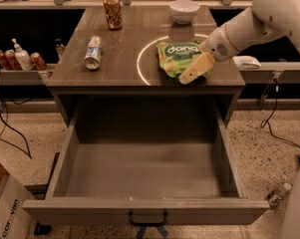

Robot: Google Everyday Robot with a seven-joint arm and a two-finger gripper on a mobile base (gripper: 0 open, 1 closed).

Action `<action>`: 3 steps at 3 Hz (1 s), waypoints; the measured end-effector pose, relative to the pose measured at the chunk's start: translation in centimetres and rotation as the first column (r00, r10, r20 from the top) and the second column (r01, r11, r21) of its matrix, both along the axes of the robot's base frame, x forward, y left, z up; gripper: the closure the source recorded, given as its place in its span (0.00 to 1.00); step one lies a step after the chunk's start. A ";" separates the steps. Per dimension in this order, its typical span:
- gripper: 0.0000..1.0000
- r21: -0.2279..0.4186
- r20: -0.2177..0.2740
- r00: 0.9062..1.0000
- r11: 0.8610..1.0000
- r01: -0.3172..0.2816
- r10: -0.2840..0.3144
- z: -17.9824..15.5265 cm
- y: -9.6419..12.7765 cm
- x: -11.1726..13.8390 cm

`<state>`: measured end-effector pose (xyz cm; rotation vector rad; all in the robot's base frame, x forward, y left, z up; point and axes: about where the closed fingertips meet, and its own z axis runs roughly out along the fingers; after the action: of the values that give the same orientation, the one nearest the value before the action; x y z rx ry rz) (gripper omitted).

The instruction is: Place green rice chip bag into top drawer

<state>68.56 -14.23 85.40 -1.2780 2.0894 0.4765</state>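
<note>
A grey-brown table [114,59] stands in the middle, seen from above and in front. Its top drawer [144,210] is pulled fully out toward the viewer, its box deep and wide, with a small black handle [147,219] on the front panel. The drawer's side walls and front rim frame a broad open space directly below the table's front edge.

On the tabletop, the green rice chip bag [178,57] lies flat inside a thin white ring [142,66] marked on the surface, right of centre and close to the front edge. The gripper [193,69] reaches in from the right on a white arm [254,21]. Its pale finger [195,67] rests at the bag's lower right corner, overlapping the bag's edge; whether the fingers are spread or closed on the bag cannot be told from this angle.

To the left, a silver can [93,53] lies on its side, well apart from the bag. A brown can [112,12] stands upright at the back, and a white bowl [184,10] sits behind the bag, near the rear edge.
</note>
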 end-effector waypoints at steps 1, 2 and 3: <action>0.18 0.005 -0.049 0.999 1.000 0.007 -0.007 -1.9 0.1 0.4; 0.41 -0.018 -0.037 0.999 1.000 -0.004 0.004 -1.4 -0.3 0.4; 0.66 -0.052 0.002 0.999 0.998 -0.036 0.037 0.4 -0.9 -0.6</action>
<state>67.92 -15.09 85.82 -1.3476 2.0913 0.4389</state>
